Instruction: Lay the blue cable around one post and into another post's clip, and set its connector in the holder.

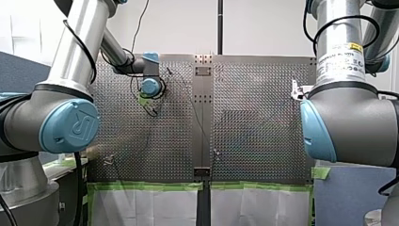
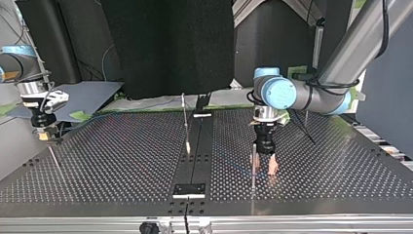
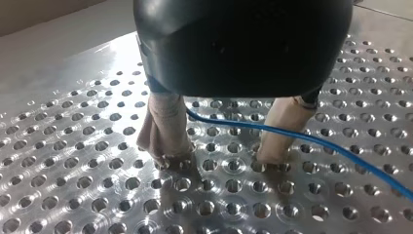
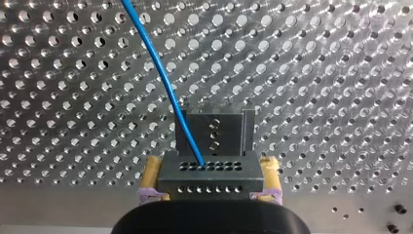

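We record a perforated silver metal surface [image 2: 112,161], divided by a dark flat centre strip [image 2: 195,158]. Standing on it are a thin upright metal post [image 2: 253,170], a second thin post [image 2: 185,122] beside the strip, and a grey metal holder block [image 4: 214,127]. Green tape [image 1: 141,186] lines one edge.

Thin blue cable [image 4: 160,68] runs slanting away from a grey, hole-studded connector [image 4: 209,186], clamped in my right tool [image 4: 210,168] just before the grey holder [image 4: 214,129]; a slim post [image 2: 253,165] stands upright on the bench [image 2: 341,165]
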Motion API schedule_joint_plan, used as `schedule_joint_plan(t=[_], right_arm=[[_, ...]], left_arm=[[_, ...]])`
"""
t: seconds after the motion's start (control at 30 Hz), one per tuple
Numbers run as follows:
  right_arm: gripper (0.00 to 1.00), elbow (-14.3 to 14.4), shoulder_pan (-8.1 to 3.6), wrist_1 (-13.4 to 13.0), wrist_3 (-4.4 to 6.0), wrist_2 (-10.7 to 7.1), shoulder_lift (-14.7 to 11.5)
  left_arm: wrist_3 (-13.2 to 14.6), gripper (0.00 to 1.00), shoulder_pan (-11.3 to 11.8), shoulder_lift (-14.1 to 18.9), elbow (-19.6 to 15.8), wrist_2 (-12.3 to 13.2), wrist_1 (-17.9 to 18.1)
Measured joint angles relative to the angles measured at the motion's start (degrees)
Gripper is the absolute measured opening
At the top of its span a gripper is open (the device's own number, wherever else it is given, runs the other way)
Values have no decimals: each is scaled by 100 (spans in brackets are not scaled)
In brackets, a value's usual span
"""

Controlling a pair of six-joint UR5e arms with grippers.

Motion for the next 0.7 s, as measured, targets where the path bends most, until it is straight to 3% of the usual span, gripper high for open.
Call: schedule_joint_plan(t=[0.7], right_arm=[[0, -99, 174, -15, 9, 159, 53]], left_arm=[[-6, 100, -1, 4, 39, 27, -26]])
